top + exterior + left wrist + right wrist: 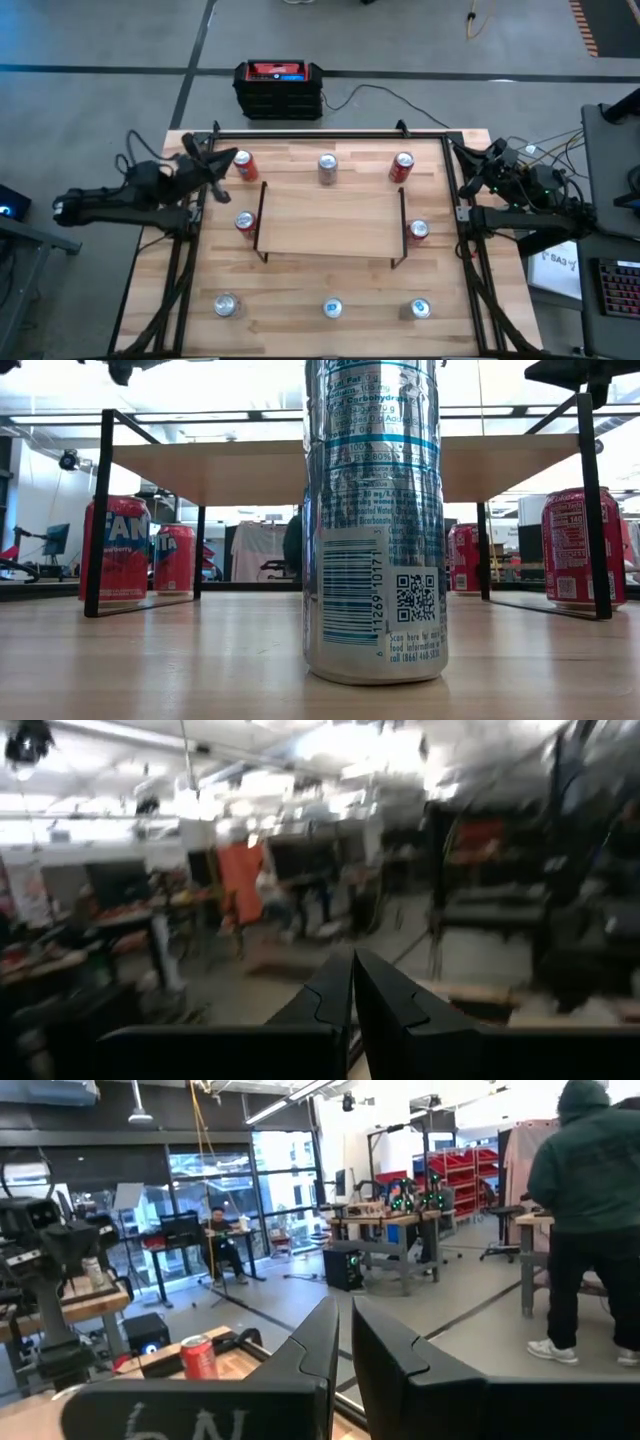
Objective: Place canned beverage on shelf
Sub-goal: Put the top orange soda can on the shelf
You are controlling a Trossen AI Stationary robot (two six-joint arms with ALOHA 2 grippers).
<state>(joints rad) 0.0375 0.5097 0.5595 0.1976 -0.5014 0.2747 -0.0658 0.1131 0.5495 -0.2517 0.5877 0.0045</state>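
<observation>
Ringing the shelf (330,221) at table centre are 8 cans: 4 red (246,166), 4 silver (328,170). None sits on the board. Left gripper (232,158), clenched and empty, hangs beside the far-left red can, the nearest one. Right gripper (492,160), clenched and empty, waits at the table's far-right edge.
</observation>
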